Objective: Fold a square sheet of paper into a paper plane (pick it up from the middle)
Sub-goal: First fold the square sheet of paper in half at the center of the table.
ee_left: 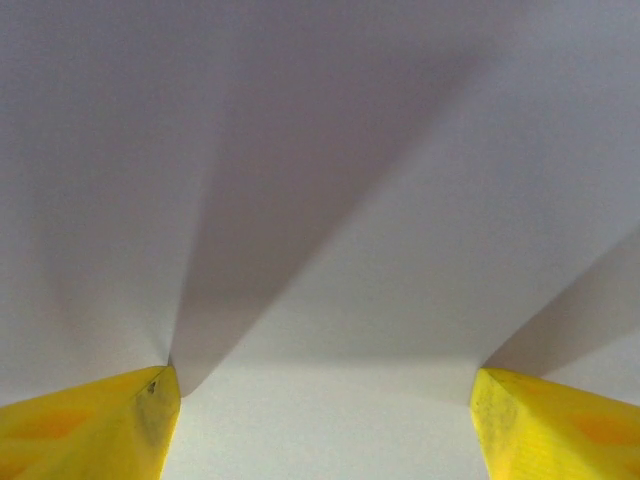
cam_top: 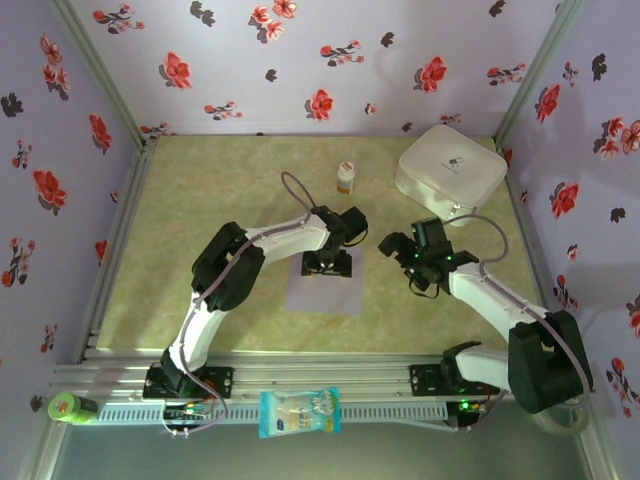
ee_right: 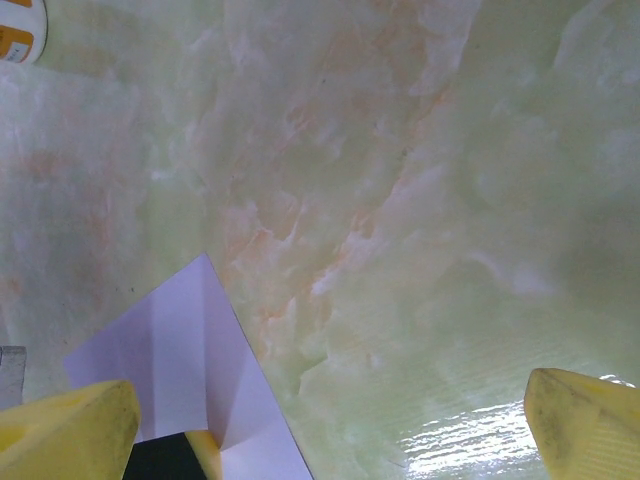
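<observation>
The thin, pale lavender square sheet of paper (cam_top: pixel 325 293) is lying flat at the middle of the green marbled counter (cam_top: pixel 200 190). The left gripper (cam_top: pixel 327 264) is pressing on its far part, yellow fingers (ee_left: pixel 90 425) spread apart and shadows fanning from each tip. The right gripper (cam_top: pixel 398 255) is hovering just right of the sheet, jaws wide apart, holding nothing.

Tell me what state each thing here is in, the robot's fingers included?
Sheet of paper: lying on the table, not yet a plane.
Left fingers: open, down on the paper.
Right fingers: open, holding nothing, beside the paper.
White case: lid shut.
Small bottle: standing upright.
Snack packet: lying flat at the near edge.
</observation>
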`<state>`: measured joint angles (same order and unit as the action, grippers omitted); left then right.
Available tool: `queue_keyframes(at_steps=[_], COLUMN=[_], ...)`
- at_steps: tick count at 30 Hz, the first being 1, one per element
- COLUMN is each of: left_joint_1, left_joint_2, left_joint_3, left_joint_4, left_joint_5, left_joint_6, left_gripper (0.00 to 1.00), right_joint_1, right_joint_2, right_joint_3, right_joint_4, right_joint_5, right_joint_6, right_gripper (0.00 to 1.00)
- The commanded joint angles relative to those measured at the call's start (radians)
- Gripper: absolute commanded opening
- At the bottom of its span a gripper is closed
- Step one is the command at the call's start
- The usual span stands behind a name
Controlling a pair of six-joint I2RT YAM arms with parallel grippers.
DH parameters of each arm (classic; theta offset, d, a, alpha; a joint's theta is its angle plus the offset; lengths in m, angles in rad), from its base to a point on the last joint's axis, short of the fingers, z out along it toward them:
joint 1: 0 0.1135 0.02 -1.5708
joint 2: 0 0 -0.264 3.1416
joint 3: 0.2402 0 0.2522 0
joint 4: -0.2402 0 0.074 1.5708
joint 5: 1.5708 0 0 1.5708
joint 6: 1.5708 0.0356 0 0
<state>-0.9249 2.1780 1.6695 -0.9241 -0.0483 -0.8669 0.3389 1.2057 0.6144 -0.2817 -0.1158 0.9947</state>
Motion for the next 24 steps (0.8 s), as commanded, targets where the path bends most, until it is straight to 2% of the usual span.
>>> queue_keyframes(at_steps=[1, 24], left_joint_1=[-0.009, -0.013], left_joint_2=[0.042, 0.020], left_joint_3=[0.014, -0.061], left_joint_4=[-0.023, 0.042], left_joint_5=[0.005, 0.005], left_joint_6=[-0.025, -0.036], left_gripper=[0.77, 0.75], right_joint_1=[-0.006, -0.005], right_joint_2=[0.007, -0.027], right_joint_3=[0.020, 0.024], right_joint_4=[0.005, -0.026], right_joint_5=[0.004, 0.030], right_joint_6=[-0.004, 0.034], right_gripper=[0.99, 0.99])
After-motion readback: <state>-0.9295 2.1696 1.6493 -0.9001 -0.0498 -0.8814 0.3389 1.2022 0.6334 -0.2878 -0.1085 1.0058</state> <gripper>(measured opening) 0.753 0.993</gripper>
